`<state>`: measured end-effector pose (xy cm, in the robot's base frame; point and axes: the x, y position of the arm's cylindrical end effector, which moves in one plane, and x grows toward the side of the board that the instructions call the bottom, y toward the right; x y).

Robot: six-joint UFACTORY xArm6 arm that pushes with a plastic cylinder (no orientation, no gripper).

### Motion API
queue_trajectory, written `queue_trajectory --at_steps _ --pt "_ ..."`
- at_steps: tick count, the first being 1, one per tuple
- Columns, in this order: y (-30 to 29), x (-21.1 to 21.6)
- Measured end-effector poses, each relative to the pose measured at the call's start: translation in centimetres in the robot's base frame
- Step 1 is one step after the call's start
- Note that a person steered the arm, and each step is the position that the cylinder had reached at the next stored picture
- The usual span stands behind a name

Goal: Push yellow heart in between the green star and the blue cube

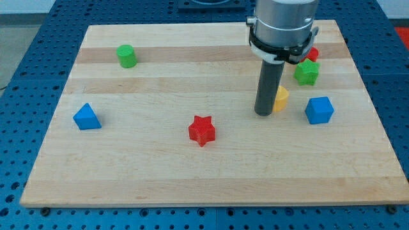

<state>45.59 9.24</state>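
Here, my tip (264, 113) against yellow heart (280, 98).

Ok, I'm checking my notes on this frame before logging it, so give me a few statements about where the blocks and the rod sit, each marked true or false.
1. My tip is right beside the yellow heart, on its left in the view. True.
2. The green star sits nearer the view's top than the blue cube. True.
3. The red star lies at the view's right edge of the board. False: it is near the middle, toward the view's bottom.
4. The blue triangular block touches the green cylinder. False: they are well apart.
5. The yellow heart is partly hidden by the rod. True.
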Motion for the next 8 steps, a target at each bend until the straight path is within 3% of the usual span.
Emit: queue_trajectory --at_steps 3,6,8 --pt "3.0 -1.0" --pt "-1.8 -2.5" --pt "5.5 -5.1"
